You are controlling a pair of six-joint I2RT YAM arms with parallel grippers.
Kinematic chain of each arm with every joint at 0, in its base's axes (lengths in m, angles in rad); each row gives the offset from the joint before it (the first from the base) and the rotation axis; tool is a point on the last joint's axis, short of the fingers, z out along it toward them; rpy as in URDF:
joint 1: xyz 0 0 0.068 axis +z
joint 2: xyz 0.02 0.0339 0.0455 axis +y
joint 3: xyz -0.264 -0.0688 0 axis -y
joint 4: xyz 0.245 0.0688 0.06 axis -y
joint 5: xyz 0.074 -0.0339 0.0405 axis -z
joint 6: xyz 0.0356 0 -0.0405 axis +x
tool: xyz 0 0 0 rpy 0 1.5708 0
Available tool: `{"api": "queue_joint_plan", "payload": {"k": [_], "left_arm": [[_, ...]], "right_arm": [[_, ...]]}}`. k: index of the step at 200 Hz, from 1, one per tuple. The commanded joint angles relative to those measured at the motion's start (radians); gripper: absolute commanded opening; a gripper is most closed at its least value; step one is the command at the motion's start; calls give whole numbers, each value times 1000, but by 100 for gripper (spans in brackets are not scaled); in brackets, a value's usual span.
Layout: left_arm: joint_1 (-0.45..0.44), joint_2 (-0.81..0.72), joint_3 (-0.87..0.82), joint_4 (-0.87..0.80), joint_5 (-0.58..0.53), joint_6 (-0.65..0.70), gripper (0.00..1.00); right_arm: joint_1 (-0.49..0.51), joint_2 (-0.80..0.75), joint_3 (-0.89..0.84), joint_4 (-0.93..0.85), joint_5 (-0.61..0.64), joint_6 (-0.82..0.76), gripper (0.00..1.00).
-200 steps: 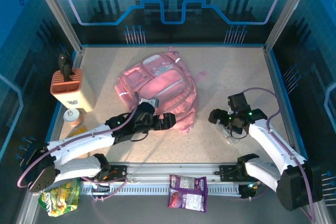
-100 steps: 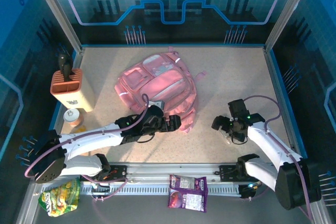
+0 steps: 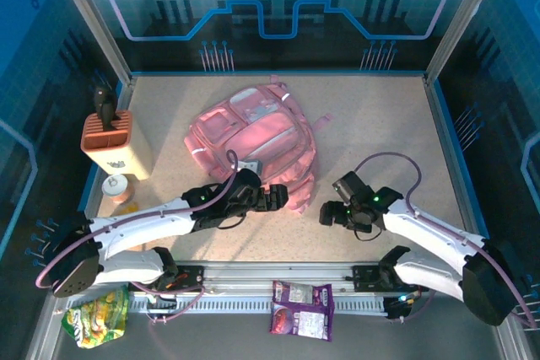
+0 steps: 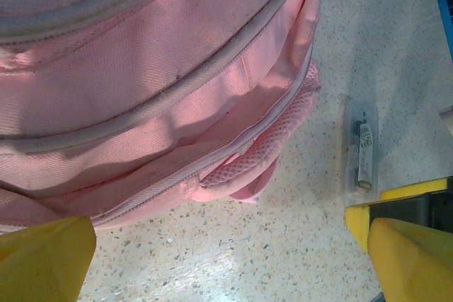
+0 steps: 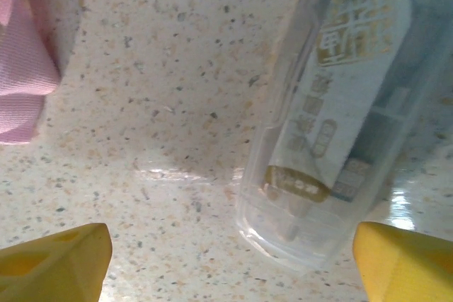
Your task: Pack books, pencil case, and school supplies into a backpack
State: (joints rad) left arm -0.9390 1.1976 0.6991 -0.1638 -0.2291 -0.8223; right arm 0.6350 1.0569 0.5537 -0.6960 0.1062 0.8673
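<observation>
While the purple snack packet (image 3: 302, 309) lies out of play on the front rail, the real work sits just past it. The right gripper (image 5: 230, 256) hangs low over the table (image 3: 380, 124), fingers spread wide and holding nothing, with the school supplies (image 5: 333, 118), a slim clear tube case, lying flat between them. Through the right wrist camera the case slants from 6 o'clock up toward 1 o'clock and crowds the right-hand finger. I'd say the wrist wants a nudge toward 3 o'clock and a slight twist, so the pads meet the long sides squarely. That plastic looks slick, so a gentle close seems wise. Next along, the left gripper (image 4: 226, 259) is also wide and empty at the near edge of the backpack (image 4: 141, 90), with the tube at its 3 o'clock. Whether the zip there is open, I can't tell. Pinching that lip and lifting would give the tube a mouth to enter.
</observation>
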Motion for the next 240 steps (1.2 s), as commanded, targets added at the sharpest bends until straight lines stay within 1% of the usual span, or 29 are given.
{"api": "queue_joint_plan", "payload": {"k": [1, 21, 37, 57, 71, 84, 103, 134, 157, 178, 204, 240], "left_arm": [[-1, -25, 32, -40, -30, 52, 99], [3, -22, 47, -60, -32, 79, 99], [9, -12, 74, -78, -28, 100, 99], [11, 5, 99, -81, -24, 129, 99], [14, 21, 121, -91, -19, 153, 99], [17, 37, 156, -126, -5, 176, 99], [19, 66, 201, -165, -5, 203, 99], [19, 87, 230, -179, 10, 216, 99], [19, 97, 229, -176, 12, 212, 99], [20, 110, 232, -178, 23, 208, 99], [20, 119, 237, -180, 27, 209, 99], [20, 141, 270, -220, 29, 219, 99]], "right_arm": [[15, -2, 56, -124, 150, -5, 90], [17, -26, 49, -158, 185, 17, 99], [17, -23, 35, -147, 185, 43, 100], [29, 29, 20, -110, 185, 67, 100], [41, 71, 24, -93, 198, 81, 97], [55, 93, 31, -65, 208, 82, 93], [71, 125, 35, -18, 225, 69, 92], [74, 177, 47, -12, 256, 71, 87], [74, 178, 35, 11, 274, 82, 83], [64, 184, 10, 63, 245, 78, 79], [50, 184, 4, 84, 246, 69, 73], [37, 213, 19, 74, 245, 49, 72]]}}
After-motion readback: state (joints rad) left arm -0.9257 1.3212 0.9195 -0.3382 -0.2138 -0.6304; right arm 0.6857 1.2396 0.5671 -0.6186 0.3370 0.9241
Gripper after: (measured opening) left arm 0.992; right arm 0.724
